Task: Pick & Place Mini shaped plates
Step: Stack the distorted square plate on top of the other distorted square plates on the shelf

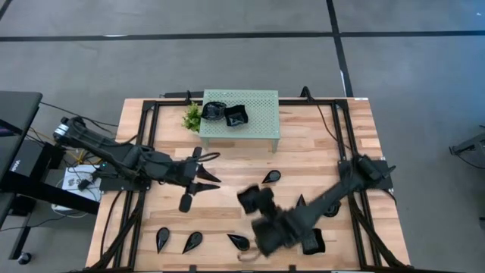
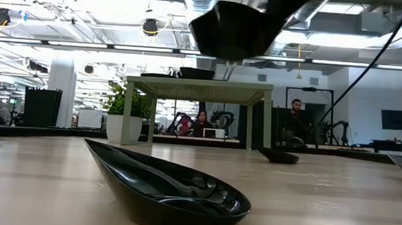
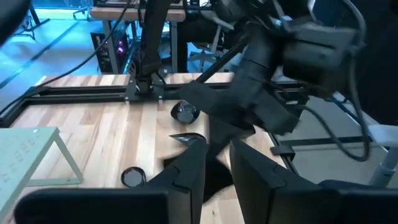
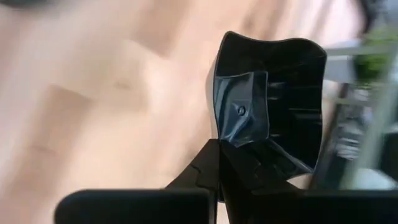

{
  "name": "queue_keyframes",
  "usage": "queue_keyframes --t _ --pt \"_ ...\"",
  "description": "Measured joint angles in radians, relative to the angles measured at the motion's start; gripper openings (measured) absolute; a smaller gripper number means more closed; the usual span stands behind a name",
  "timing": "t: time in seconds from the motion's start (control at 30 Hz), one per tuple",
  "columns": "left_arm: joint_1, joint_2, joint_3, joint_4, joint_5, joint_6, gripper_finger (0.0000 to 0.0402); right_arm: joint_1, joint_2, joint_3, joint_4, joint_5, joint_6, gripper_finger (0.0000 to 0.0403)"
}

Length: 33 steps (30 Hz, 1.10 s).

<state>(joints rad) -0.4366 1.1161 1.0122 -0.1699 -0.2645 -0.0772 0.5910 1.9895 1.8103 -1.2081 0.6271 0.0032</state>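
I have the right gripper (image 1: 261,203) closed on the rim of a square wavy-edged plate (image 4: 273,106), and the plate hangs clear of the table (image 1: 318,163). In the right wrist view the fingers (image 4: 217,163) meet on the near edge of the dish, whose glossy hollow faces the camera. In the low view the same plate (image 2: 236,30) sits high above the table surface, higher than the top of the mint-green stand (image 2: 202,88).

The left gripper (image 1: 203,176) hovers above the table, just left of the held plate, with its fingers (image 3: 189,168) partly apart and nothing between them.

Relative to the right gripper:
- Ahead, toward the stand (image 1: 258,125): one teardrop plate (image 1: 271,177) on the table.
- Beyond that, on the stand top: two black plates (image 1: 225,114), side by side.
- Beneath and beside the right arm: a leaf-shaped plate (image 1: 239,242) and a square plate (image 1: 314,243) near the table's front edge.
- Farther left along the front edge: two more teardrop plates (image 1: 177,240).

A small green plant (image 1: 192,117) stands at the left end of the stand.
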Motion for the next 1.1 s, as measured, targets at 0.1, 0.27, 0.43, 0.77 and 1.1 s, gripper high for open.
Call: queue_keyframes --t 0.1,0.27,0.43,0.77,1.1 --pt "0.000 -0.006 0.000 -0.015 -0.001 0.002 0.0076 -0.086 -0.061 0.000 0.008 0.006 -0.104 0.0002" --pt "-0.001 0.000 0.000 -0.053 -0.001 -0.006 0.0076 -0.269 -0.167 0.000 0.060 0.006 -0.206 0.0002" --pt "-0.001 0.000 0.000 -0.087 0.000 -0.009 0.0076 -0.467 -0.244 0.000 0.180 -0.004 -0.334 0.0002" --pt "-0.003 0.000 0.000 -0.087 0.000 -0.017 0.0076 -0.742 -0.196 0.000 0.264 -0.239 -0.589 0.0003" --pt "-0.003 0.000 0.000 -0.088 -0.001 -0.017 0.0076 -0.776 -0.169 -0.001 0.329 -0.295 -0.650 0.0012"
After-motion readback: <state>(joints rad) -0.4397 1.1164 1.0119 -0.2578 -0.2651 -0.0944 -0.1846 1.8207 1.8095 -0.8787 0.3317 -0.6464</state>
